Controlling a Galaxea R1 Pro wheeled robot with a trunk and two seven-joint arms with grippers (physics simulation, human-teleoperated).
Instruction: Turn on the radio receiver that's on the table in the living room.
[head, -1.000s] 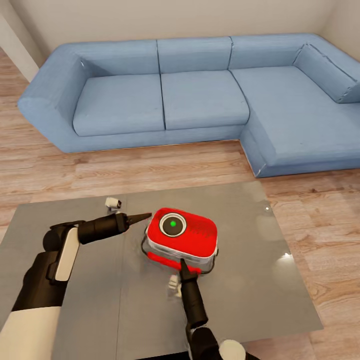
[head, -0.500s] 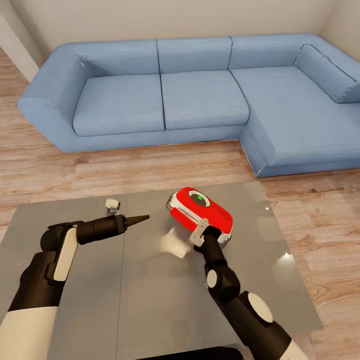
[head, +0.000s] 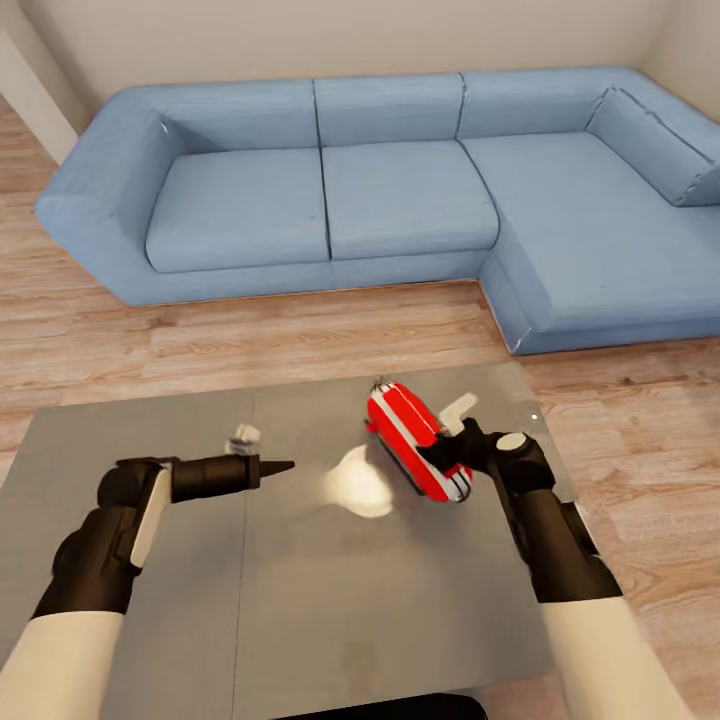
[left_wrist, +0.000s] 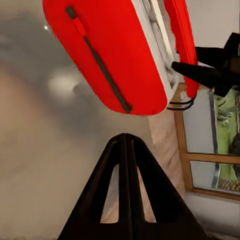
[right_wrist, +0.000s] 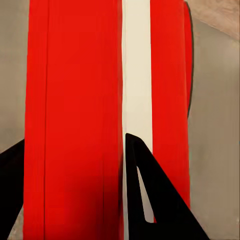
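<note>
Grey table: radio receiver on edge, diagonal.

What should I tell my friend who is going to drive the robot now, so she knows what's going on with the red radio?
Left gripper: shut, empty, hovering over the table, pointing toward the radio.
Right gripper: fingers on either side of the radio receiver, apparently gripping it; one finger lies against its white stripe.
Radio: tipped up on its edge near the table's far right part, in front of the blue sofa.
Done: radio reached and in hand.
Left: the dial face is not visible now, so whether it is on cannot be told. Turn it to check, press the switch if needed, then set it down flat.
</note>
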